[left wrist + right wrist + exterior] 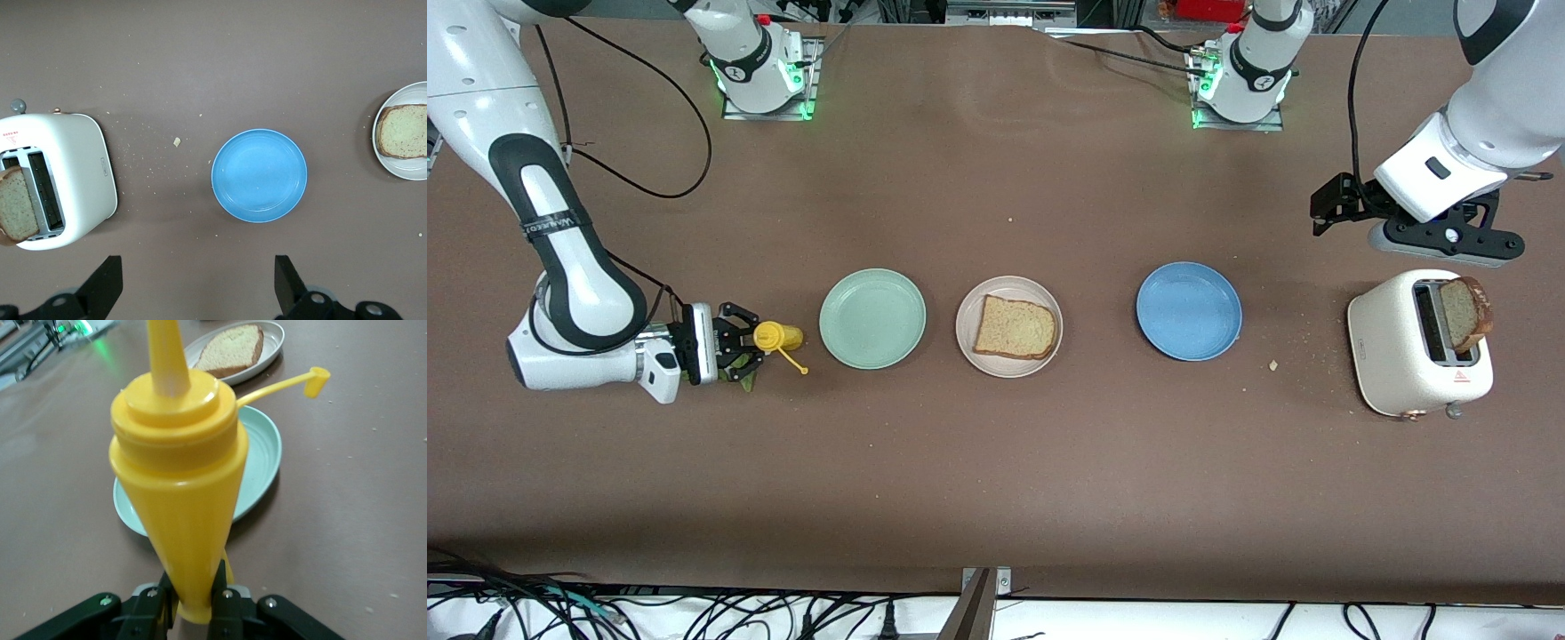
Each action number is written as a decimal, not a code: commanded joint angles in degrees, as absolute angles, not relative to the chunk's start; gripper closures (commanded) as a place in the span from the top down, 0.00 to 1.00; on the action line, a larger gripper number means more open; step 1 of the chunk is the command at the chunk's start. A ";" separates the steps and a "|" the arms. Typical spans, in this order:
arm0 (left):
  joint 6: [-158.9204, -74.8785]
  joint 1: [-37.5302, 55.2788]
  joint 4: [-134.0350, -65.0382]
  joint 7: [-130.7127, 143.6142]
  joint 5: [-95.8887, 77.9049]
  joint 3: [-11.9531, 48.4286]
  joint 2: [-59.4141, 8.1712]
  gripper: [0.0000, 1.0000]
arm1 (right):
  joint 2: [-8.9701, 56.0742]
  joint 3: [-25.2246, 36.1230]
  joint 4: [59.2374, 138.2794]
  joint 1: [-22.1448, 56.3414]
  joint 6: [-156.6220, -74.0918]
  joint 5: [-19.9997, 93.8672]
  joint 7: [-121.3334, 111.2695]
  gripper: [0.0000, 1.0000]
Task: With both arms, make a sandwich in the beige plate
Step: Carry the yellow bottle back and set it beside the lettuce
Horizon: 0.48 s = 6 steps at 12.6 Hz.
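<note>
Table (996, 480): flat matte brown surface, scattered crumbs.
Toaster (1392, 342): rounded glossy white shell at left arm's end; tan bread slice (1465, 313) upright in slot.
Plates: mint-green plate (872, 318), beige plate (1009, 326), blue plate (1189, 310) in a row, all round, shallow.
Beige plate contents: one square dark-crusted slice (1015, 327), lying flat.
Right gripper (740, 342): beside mint-green plate, clamped on smooth yellow squeeze bottle (776, 337); cap dangling.
Left gripper (1336, 206): above toaster, jaws wide apart, empty.

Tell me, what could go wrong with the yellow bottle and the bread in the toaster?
The right gripper pinches the yellow bottle only at its narrow bottom end, so it might wobble or slip out. Its cap hangs open on a strap, so sauce could spill onto the green plate before reaching the bread on the beige plate. The slice in the toaster leans, so the open left gripper might grab it badly.
</note>
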<state>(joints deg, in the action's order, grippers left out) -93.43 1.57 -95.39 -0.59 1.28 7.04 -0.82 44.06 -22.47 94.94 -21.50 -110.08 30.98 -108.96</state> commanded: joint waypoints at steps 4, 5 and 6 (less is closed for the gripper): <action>-93.60 1.05 -95.89 -0.35 0.70 7.47 -0.09 1.00 | 41.57 -23.30 103.36 -23.12 -115.84 38.49 -117.50 0.00; -93.60 1.05 -95.89 -0.35 0.70 7.47 -0.09 1.00 | 41.14 -22.51 103.79 -23.12 -115.75 39.37 -118.81 0.00; -93.60 1.05 -95.89 -0.35 0.70 7.47 -0.09 1.00 | 40.87 -22.07 103.89 -23.12 -115.58 39.37 -118.92 0.06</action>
